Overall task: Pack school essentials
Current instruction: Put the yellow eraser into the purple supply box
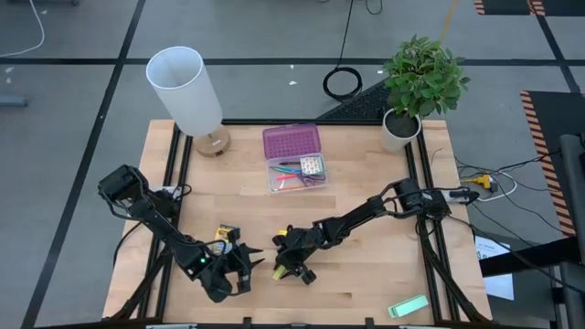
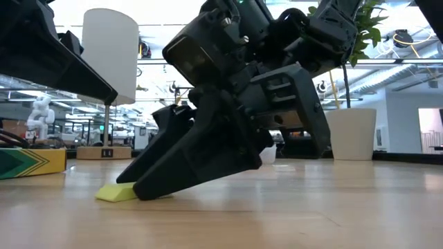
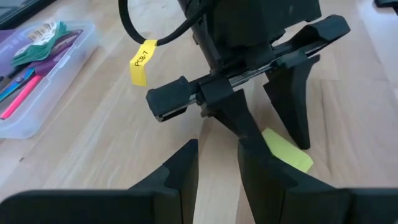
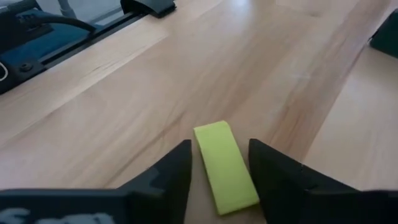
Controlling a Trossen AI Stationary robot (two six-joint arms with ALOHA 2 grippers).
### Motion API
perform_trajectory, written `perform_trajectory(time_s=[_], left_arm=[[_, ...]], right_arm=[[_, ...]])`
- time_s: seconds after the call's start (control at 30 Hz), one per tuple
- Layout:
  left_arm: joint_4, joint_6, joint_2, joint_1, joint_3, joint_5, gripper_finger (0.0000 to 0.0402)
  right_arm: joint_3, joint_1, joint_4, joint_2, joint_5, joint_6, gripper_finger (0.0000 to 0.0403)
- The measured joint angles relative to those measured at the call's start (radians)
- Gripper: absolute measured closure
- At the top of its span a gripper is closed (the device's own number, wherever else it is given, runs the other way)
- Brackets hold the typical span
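Observation:
A tiny yellow block (image 4: 224, 165) lies flat on the table near its front edge, also seen in the low view (image 2: 116, 193). My right gripper (image 4: 219, 148) is open and points down over it, one finger along each long side. My left gripper (image 3: 217, 149) stands open just to the left of it (image 1: 245, 272), with nothing between its fingers. The yellow-green crayon box (image 1: 224, 235) rests flat behind my left gripper. An open clear case (image 1: 292, 174) with a purple lid holds pencils, scissors and a packet. My right gripper's fingers (image 4: 177, 171) stand slanting down on both long sides of the yellow block (image 4: 208, 140), along its length. The block lies flat on the table. I cannot tell whether the fingers touch it.
A white lamp (image 1: 187, 91) stands at the far left and a potted plant (image 1: 416, 82) at the far right corner. A pale green flat block (image 1: 409, 306) lies at the near right edge. Bare wood lies between the case and the grippers.

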Motion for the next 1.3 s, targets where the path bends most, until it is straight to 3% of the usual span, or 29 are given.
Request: perform_trajectory(time_s=[0.37, 0.73, 1.3], left_arm=[[0.0, 0.006, 0.0, 0.0, 0.0, 0.001, 0.0286], [-0.003, 0.005, 0.0, 0.0, 0.0, 0.001, 0.0286], [-0.005, -0.005, 0.0, 0.0, 0.0, 0.002, 0.0286]], right_arm=[[0.0, 0.0, -0.006, 0.001, 0.0, -0.006, 0.0323], [-0.003, 0.001, -0.016, -0.012, 0.005, -0.003, 0.032], [-0.004, 0.001, -0.266, -0.187, 0.01, -0.004, 0.0319]])
